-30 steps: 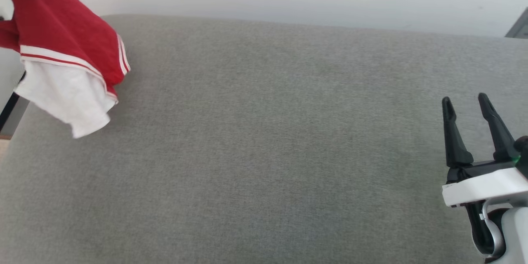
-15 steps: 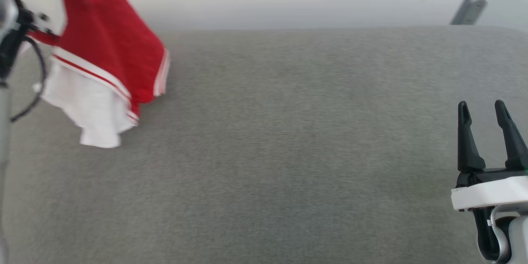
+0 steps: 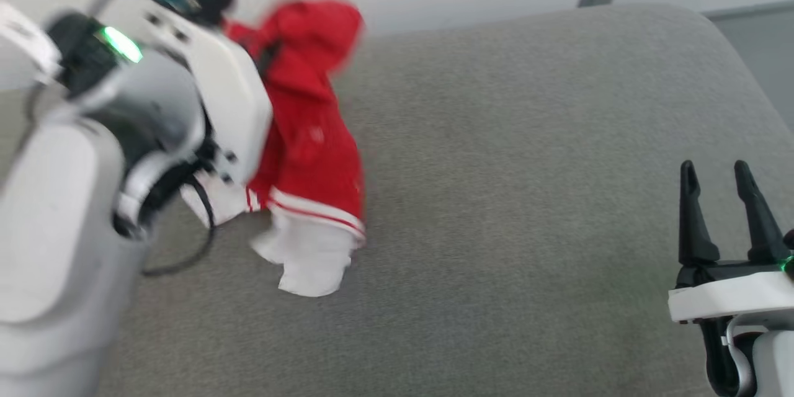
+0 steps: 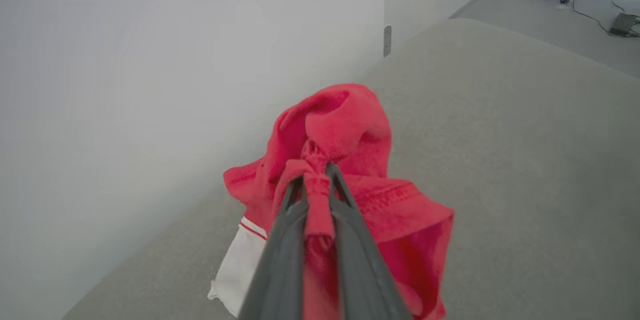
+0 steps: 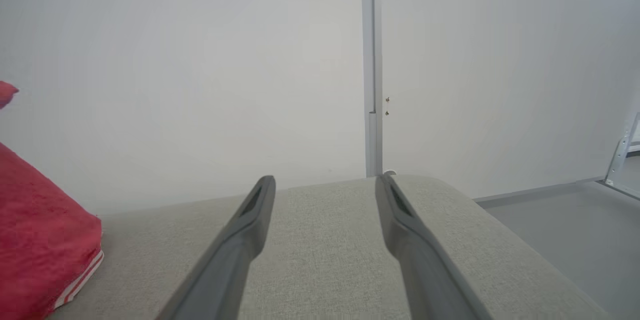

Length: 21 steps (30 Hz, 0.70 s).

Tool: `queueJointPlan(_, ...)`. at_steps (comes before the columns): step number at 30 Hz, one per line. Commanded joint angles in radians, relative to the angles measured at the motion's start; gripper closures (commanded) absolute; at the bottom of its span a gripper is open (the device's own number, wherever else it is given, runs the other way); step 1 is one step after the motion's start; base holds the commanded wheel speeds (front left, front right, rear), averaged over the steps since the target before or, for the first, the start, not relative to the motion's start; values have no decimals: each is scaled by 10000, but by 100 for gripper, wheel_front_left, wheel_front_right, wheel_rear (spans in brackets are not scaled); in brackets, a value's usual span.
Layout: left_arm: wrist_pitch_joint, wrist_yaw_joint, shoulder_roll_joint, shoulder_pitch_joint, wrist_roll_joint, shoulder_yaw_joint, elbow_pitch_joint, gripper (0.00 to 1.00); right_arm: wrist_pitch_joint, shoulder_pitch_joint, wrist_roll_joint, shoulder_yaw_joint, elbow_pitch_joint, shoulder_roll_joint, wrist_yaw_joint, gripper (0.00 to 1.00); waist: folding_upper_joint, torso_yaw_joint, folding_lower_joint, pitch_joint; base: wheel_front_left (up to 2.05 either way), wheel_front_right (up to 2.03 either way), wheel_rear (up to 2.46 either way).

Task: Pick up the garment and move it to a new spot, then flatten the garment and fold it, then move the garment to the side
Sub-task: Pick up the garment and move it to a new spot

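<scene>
Bright, soft, even light with faint shadows. Motion blur smears the head view, worst on the garment point(image 3: 310, 155) and left arm point(image 3: 231, 96); wrist views look sharper.

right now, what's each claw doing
Left claw: shut on the bright red soft-fabric jersey with white sleeves, which hangs bunched from it.
Right claw: open, holding nothing.

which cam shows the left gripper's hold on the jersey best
Left wrist view: the left gripper is shut on a bunched red fold of the jersey, and the picture is sharp. The head view shows the jersey blurred, hanging limp. The right wrist view shows its red edge and striped trim at left.
</scene>
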Motion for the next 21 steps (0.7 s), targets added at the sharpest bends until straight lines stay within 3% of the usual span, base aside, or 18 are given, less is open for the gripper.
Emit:
queueJointPlan(1, 215, 41, 2, 241, -224, -69, -98, 100, -83, 19, 39, 51, 49, 70, 0, 0, 0, -228, 0, 108, 0, 0, 0)
queueJointPlan(8, 969, 109, -297, 1241, -432, -918, 187, 100, -134, -148, 135, 212, 126, 267, 0, 0, 0, -657, 0, 521, 0, 0, 0)
queueJointPlan(21, 631, -146, -857, 1898, -100, -2336, 3590, 100, -150, -727, 260, 686, 403, 478, 0, 0, 0, -1135, 0, 1146, 0, 0, 0)
